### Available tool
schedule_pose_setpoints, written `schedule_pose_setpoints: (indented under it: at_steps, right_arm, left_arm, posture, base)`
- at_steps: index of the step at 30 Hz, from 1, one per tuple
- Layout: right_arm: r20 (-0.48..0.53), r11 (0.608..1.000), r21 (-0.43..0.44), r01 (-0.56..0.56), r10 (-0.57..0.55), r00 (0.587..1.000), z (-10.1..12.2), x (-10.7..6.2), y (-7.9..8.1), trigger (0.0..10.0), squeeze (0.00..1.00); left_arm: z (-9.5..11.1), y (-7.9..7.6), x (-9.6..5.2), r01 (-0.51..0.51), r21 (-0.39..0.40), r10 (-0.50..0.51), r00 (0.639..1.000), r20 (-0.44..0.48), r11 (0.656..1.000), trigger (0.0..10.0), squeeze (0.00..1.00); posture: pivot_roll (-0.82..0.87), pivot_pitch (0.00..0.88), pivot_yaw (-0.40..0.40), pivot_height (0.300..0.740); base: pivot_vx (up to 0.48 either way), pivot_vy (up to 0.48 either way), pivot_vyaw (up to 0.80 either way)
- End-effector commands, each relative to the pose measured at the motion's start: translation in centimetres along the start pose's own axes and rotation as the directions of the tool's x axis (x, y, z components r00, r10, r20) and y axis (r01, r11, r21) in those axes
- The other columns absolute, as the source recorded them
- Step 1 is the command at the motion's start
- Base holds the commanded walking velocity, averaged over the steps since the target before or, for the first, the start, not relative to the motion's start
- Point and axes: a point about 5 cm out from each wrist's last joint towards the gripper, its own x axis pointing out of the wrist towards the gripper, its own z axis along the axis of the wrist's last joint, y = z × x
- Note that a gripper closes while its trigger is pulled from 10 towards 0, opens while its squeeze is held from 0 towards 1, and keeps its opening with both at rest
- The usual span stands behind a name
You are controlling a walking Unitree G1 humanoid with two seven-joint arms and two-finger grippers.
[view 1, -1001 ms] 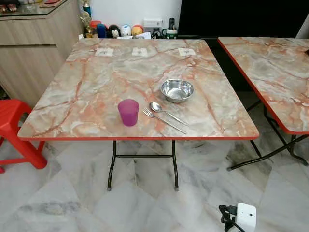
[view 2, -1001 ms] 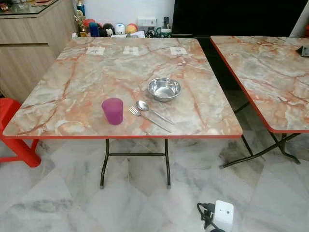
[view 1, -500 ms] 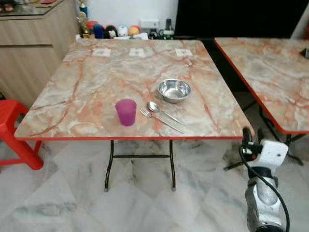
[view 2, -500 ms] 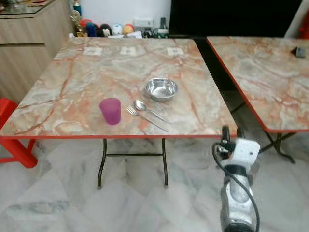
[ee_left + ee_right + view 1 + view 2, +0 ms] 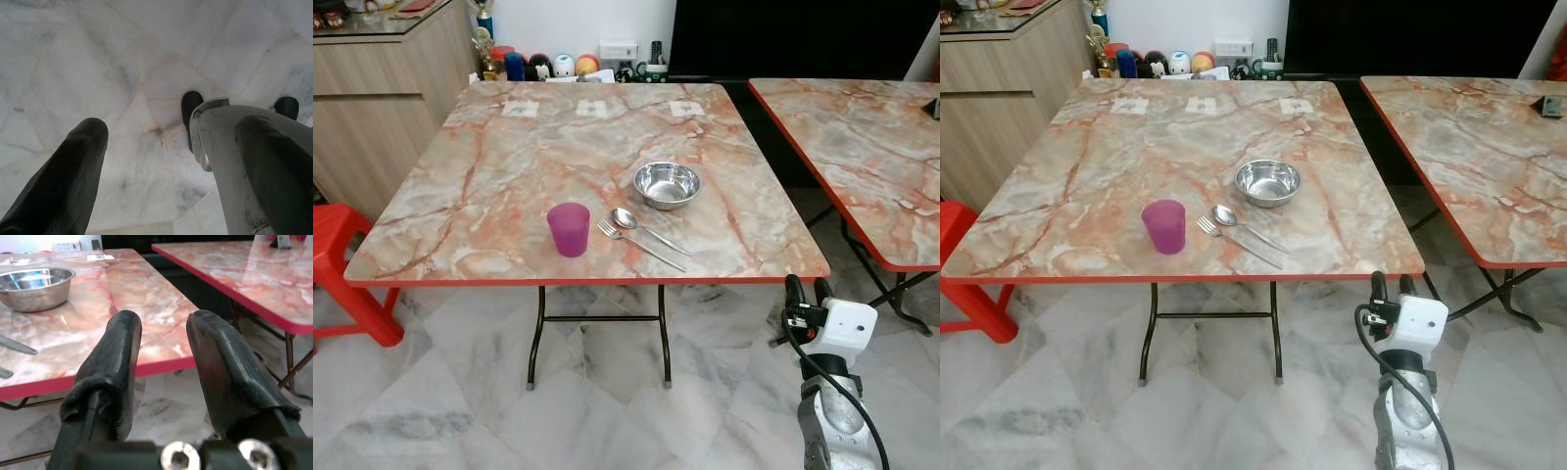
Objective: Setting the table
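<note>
Right wrist view showed the right gripper (image 5: 161, 367), fingers parted and empty, below the worktop (image 5: 146, 308) edge. Bowl (image 5: 34, 286) and spoon (image 5: 641, 225) lay ahead, toward its left side.

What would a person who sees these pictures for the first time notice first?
Probably the small place setting near the front edge of the marble-patterned folding table: a purple cup, a fork and spoon lying side by side to its right, and a steel bowl just behind them. Next, the right end effector, raised just below the table's front right corner, fingers open and empty. A red plastic stool stands at the table's left.
</note>
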Motion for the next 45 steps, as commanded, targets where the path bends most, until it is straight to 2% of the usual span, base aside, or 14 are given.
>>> schedule_pose_setpoints:
  at_steps: [1, 3, 4, 9, 12, 20, 24, 31, 39, 45]
  right_arm:
    - [-0.003, 1.000, 0.012, 0.012, -0.012, 1.000, 0.1, -0.1, 0.0, 10.0, 0.00]
    - [-0.006, 1.000, 0.018, 0.015, -0.015, 1.000, 0.1, -0.1, 0.0, 10.0, 0.00]
    - [-0.025, 0.999, 0.046, 0.020, -0.019, 1.000, 0.1, -0.1, 0.2, 10.0, 0.00]
    - [-0.083, 0.997, 0.072, -0.018, 0.024, 0.996, -0.2, -0.1, 0.9, 10.0, 0.00]
    - [-0.080, 0.995, 0.084, -0.046, 0.053, 0.995, 0.4, 0.2, 1.5, 10.0, 0.00]
    - [-0.136, 0.995, 0.092, 0.025, -0.012, 0.991, 0.8, 1.3, 0.9, 10.0, 0.00]
    - [-0.134, 0.998, 0.064, -0.002, 0.010, 0.991, 1.5, 1.8, 0.8, 10.0, 0.00]
    - [-0.147, 0.998, 0.065, 0.009, 0.001, 0.989, 1.5, 1.9, 0.6, 10.0, 0.00]
    - [-0.152, 0.997, 0.076, -0.002, 0.014, 0.988, 1.8, 2.0, 1.4, 10.0, 0.00]
    - [-0.140, 0.997, 0.075, -0.014, 0.025, 0.990, 2.4, 2.5, 1.8, 10.0, 0.00]
  left_arm:
    - [-2.0, 0.5, -0.6, 0.003, -0.012, -0.003, 0.998, -0.062, 1.000, 10.0, 0.00]
    - [-2.2, 0.9, -0.6, -0.004, -0.016, 0.002, 0.998, -0.064, 1.000, 10.0, 0.00]
    - [-2.4, 1.6, -0.8, -0.012, -0.022, 0.011, 0.998, -0.068, 1.000, 10.0, 0.00]
    - [-2.4, 2.6, -0.9, -0.022, -0.024, 0.021, 0.997, -0.073, 0.999, 10.0, 0.00]
    - [-2.0, 3.1, -0.8, -0.025, -0.022, 0.023, 0.997, -0.073, 0.999, 10.0, 0.00]
    - [-1.9, 3.1, -0.8, -0.019, -0.018, 0.017, 0.997, -0.075, 1.000, 10.0, 0.00]
    - [-1.9, 2.9, -0.7, -0.016, -0.016, 0.015, 0.997, -0.078, 1.000, 10.0, 0.00]
    - [-2.4, 2.3, -0.8, -0.006, -0.014, 0.005, 0.996, -0.087, 1.000, 10.0, 0.00]
    - [-2.0, 2.4, -0.7, -0.009, -0.015, 0.008, 0.997, -0.076, 1.000, 10.0, 0.00]
    - [-2.6, 2.6, -1.0, -0.010, -0.018, 0.008, 0.997, -0.081, 1.000, 10.0, 0.00]
  posture:
    - [-0.01, 0.019, -0.029, 0.740]
    - [-0.01, 0.019, -0.029, 0.740]
    - [-0.01, 0.010, -0.026, 0.740]
    - [-0.01, 0.003, -0.022, 0.740]
    - [-0.02, 0.000, -0.021, 0.740]
    - [-0.02, 0.000, -0.021, 0.740]
    - [-0.02, 0.000, -0.019, 0.740]
    - [-0.02, 0.000, -0.017, 0.740]
    - [-0.02, 0.040, -0.017, 0.740]
    - [-0.01, 0.065, -0.022, 0.740]
  base:
    - [0.000, 0.000, 0.00]
    - [0.000, 0.000, 0.00]
    - [0.000, 0.000, 0.00]
    - [0.000, 0.000, 0.00]
    - [0.000, 0.000, 0.00]
    - [0.000, 0.000, 0.00]
    - [0.000, 0.000, 0.00]
    - [0.000, 0.000, 0.00]
    - [0.161, 0.000, 0.00]
    - [0.275, 0.000, 0.00]
